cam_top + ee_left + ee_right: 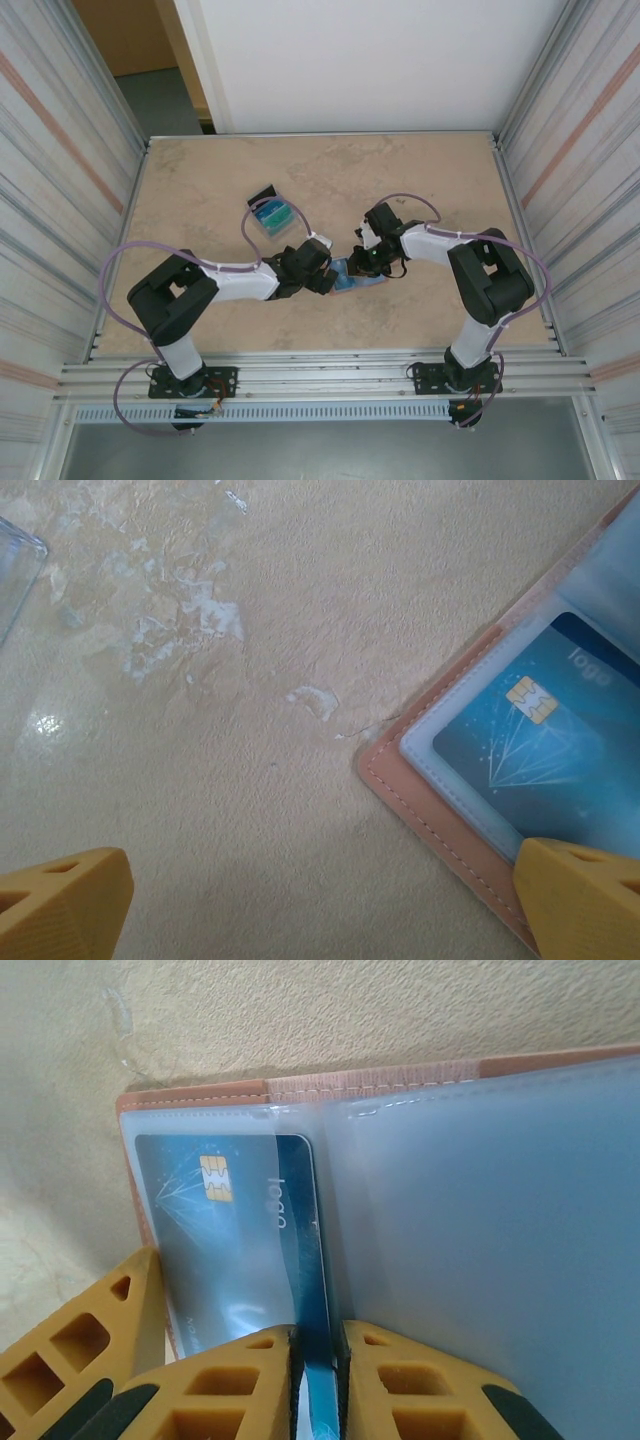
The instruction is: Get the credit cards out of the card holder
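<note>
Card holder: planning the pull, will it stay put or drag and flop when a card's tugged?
The card holder looks thin and light on the table, so it may drag with the card. Its clear sleeves look floppy.

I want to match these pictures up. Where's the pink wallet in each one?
Top external: card holder near the picture's centre, lying open.
Left wrist: card holder corner, lower right.
Right wrist: card holder open, across top and right.
Shared landmark: blue chip card in its pocket, both wrist views.
</note>
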Action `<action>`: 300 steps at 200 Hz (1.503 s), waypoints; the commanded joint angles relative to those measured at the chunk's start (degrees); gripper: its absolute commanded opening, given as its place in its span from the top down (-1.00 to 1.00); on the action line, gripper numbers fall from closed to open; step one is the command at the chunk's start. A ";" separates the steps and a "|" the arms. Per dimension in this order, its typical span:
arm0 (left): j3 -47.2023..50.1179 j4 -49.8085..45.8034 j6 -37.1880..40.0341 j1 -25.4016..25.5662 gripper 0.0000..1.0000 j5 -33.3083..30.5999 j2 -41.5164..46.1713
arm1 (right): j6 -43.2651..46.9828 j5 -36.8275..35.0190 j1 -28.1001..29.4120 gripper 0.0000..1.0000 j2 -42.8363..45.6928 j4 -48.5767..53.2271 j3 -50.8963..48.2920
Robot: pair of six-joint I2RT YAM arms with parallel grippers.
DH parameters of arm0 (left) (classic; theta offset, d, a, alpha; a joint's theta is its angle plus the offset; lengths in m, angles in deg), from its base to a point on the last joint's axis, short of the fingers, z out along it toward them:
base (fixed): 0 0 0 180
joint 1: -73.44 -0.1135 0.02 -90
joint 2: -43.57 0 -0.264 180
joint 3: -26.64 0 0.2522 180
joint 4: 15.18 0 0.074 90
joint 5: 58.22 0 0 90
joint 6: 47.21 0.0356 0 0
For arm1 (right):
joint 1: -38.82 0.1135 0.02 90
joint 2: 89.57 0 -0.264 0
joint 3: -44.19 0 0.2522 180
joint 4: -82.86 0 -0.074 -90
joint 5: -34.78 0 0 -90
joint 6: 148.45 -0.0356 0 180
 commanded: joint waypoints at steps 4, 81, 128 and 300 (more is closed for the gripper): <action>-1.11 -1.88 -0.19 0.44 -0.97 -0.49 -1.52 | -0.02 4.77 -0.75 0.66 -1.80 -2.16 -1.94; -1.74 -2.41 0.05 0.45 -0.97 -0.02 -2.11 | -0.43 12.65 -2.45 0.68 -2.14 -7.21 -3.75; -2.07 -3.08 0.66 0.48 -0.97 0.12 -2.09 | -0.42 14.38 -2.91 0.75 -1.91 -8.00 -4.00; -1.97 -4.96 0.03 0.44 -0.97 -1.65 -1.54 | -2.01 18.98 -8.84 1.00 1.10 -12.29 -8.30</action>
